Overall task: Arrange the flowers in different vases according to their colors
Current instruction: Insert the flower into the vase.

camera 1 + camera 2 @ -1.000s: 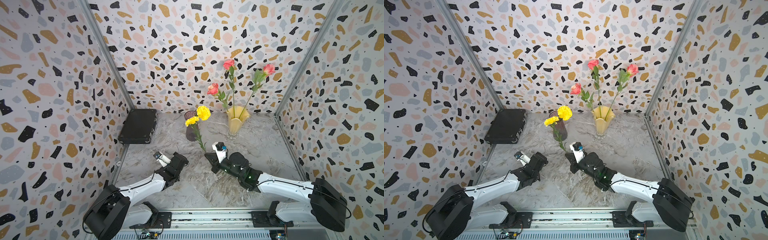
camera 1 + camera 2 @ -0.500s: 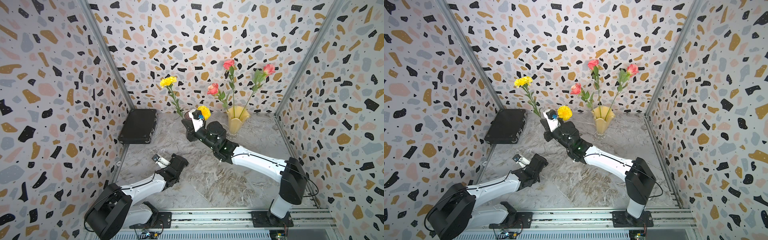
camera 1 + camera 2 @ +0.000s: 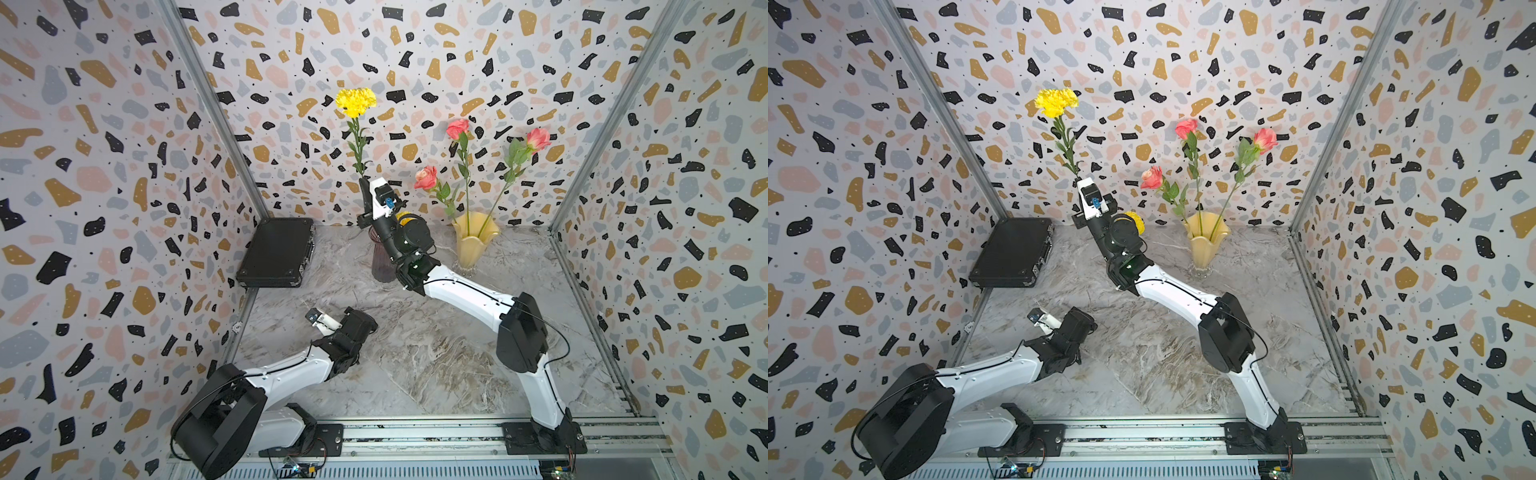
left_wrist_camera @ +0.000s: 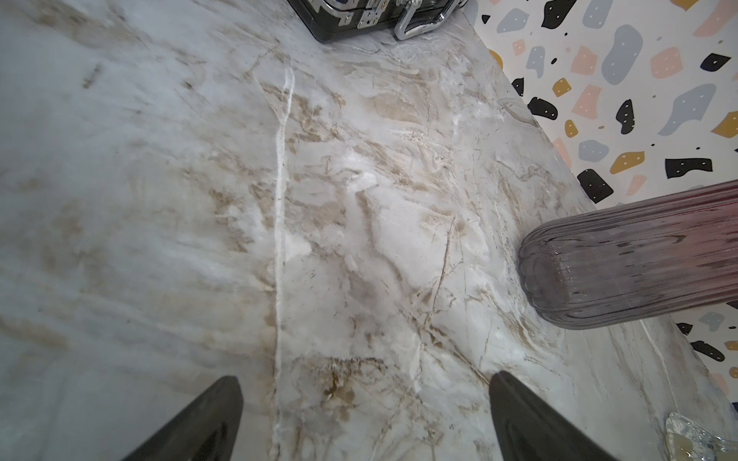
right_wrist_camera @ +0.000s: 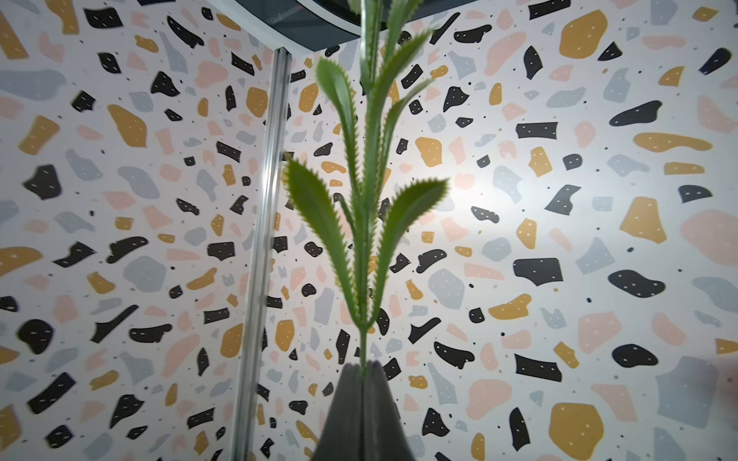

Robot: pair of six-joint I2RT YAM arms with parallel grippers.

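Observation:
My right gripper [image 5: 363,365] is shut on the thin green stem [image 5: 361,239] of a yellow flower [image 3: 355,102]. It holds the flower upright, high above the purple ribbed vase [image 3: 380,266], which my right arm partly hides. In both top views a second yellow bloom [image 3: 1136,220] peeks out behind the right wrist at the purple vase's mouth. Three pink roses [image 3: 457,128] stand in the yellow wavy-rimmed vase [image 3: 473,241] at the back right. My left gripper [image 4: 365,399] hovers low over the marble, open, with nothing between its fingers. The purple vase [image 4: 639,255] lies ahead of it to one side.
A closed black case [image 3: 276,253] lies at the back left by the wall, its edge also in the left wrist view [image 4: 379,16]. Terrazzo-patterned walls enclose the marble table [image 3: 436,353] on three sides. My left arm [image 3: 291,365] rests low at the front left.
My right arm has carried the yellow flower from the table's front up and back to above the purple vase, and the stem has swung upright. The left arm has barely moved.

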